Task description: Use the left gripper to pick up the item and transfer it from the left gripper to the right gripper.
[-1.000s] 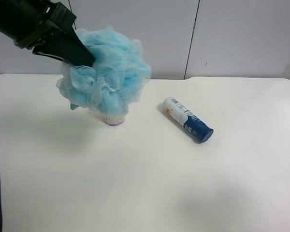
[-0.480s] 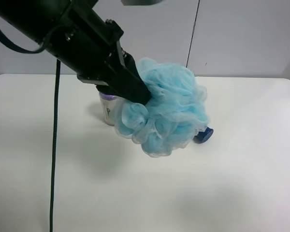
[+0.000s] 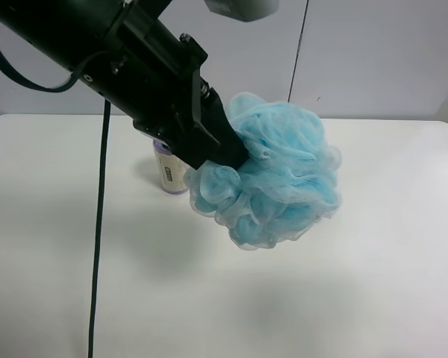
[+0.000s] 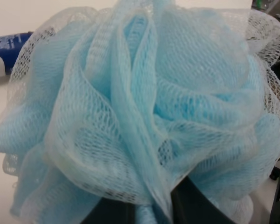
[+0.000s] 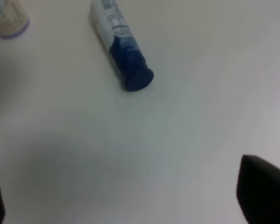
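The item, a fluffy light blue mesh pouf (image 3: 276,175), hangs in the air above the middle of the white table (image 3: 358,298). My left gripper (image 3: 225,154), black, reaches in from the exterior high view's upper left and is shut on the pouf's near side. In the left wrist view the pouf (image 4: 144,107) fills the frame, with the dark jaws of the left gripper (image 4: 151,211) at its base. My right gripper (image 5: 128,198) is open and empty above the table, with only its black fingertips (image 5: 263,193) showing.
A purple-topped roll (image 3: 169,168) stands behind the left gripper and also shows in the right wrist view (image 5: 9,18). A white-and-navy tube (image 5: 121,46) lies on the table, hidden by the pouf in the exterior view. A grey housing (image 3: 239,7) shows at the top edge.
The left arm has carried the pouf from the back left to over the table's middle. It now uncovers the roll and hides the tube.
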